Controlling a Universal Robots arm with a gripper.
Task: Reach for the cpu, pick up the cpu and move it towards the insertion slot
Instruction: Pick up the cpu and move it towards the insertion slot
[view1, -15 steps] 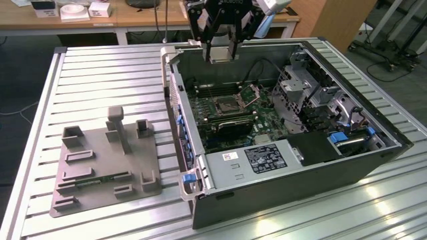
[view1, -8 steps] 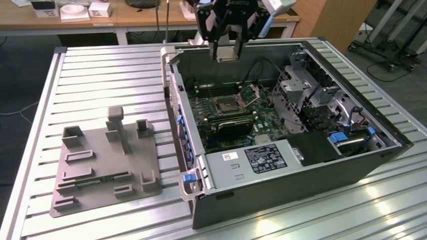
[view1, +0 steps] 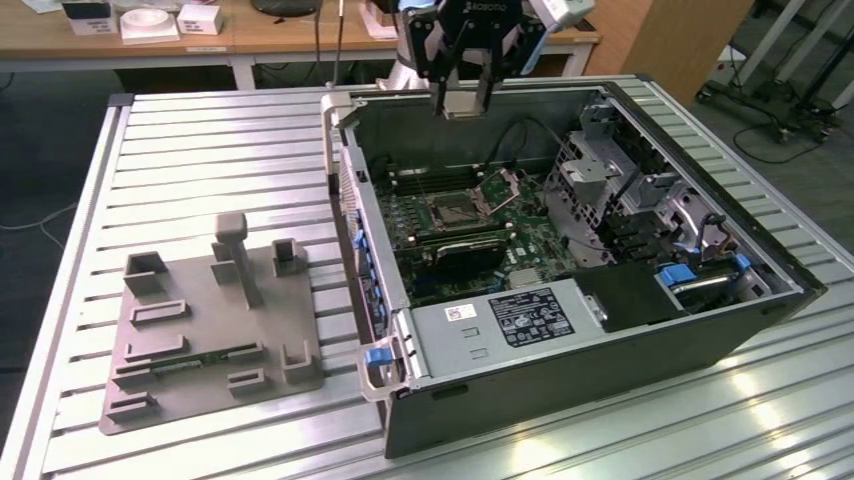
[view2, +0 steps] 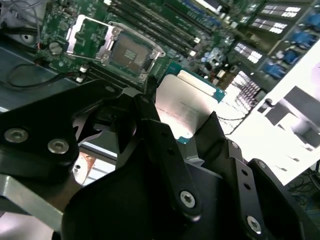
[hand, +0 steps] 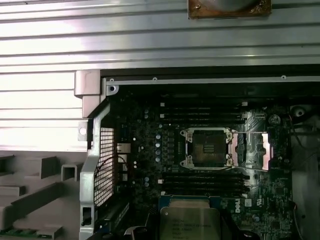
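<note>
Second wrist view: pincer (view2: 187, 132) pinches the cpu (view2: 182, 107) above the insertion slot (view2: 125, 50).

An open computer case (view1: 574, 290) lies on a ribbed metal tabletop (view1: 200, 150), beside a grey moulded holder tray (view1: 214, 320). Behind stands a wooden desk (view1: 267, 35) carrying small boxes (view1: 147, 20).

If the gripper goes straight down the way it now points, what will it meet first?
Probably the motherboard inside the open computer case, near the insertion slot. The gripper, holding the cpu, hangs above the case's far edge; depth is unclear.
</note>
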